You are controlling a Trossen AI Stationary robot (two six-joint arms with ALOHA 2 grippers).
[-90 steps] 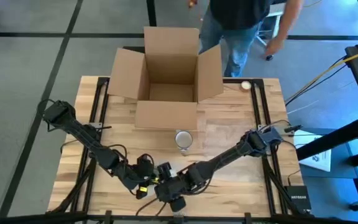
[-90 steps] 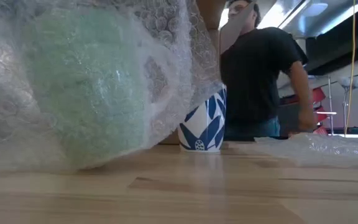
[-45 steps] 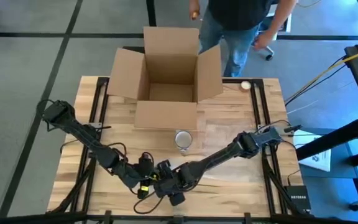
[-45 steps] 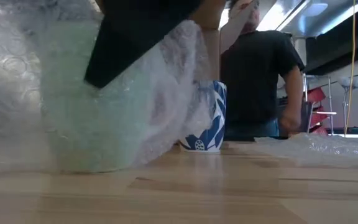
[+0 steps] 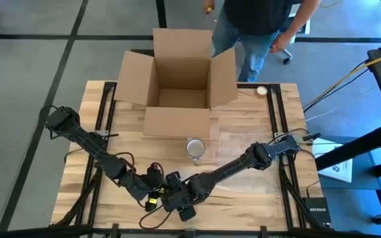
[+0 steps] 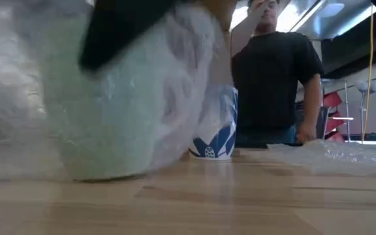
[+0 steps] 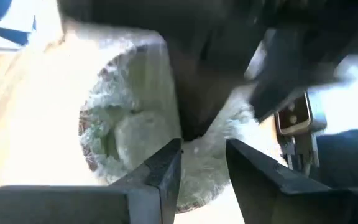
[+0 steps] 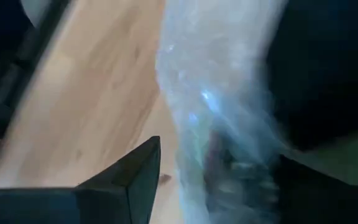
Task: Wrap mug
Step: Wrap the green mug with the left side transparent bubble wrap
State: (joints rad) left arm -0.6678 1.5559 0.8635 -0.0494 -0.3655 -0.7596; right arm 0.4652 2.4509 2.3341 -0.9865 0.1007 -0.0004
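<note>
High view: on the wooden worktop (image 5: 243,188), an open cardboard box (image 5: 177,82) stands at the far edge, a person (image 5: 256,26) behind it. Both arms meet near the front edge over a pale green mug (image 6: 96,111) swathed in bubble wrap (image 6: 175,85). Left hand (image 7: 202,165) holds its fingers narrowly apart at the wrapped mug; right hand (image 5: 184,198) is open around the wrap. A blue-patterned cup (image 6: 215,134) stands beyond.
</note>
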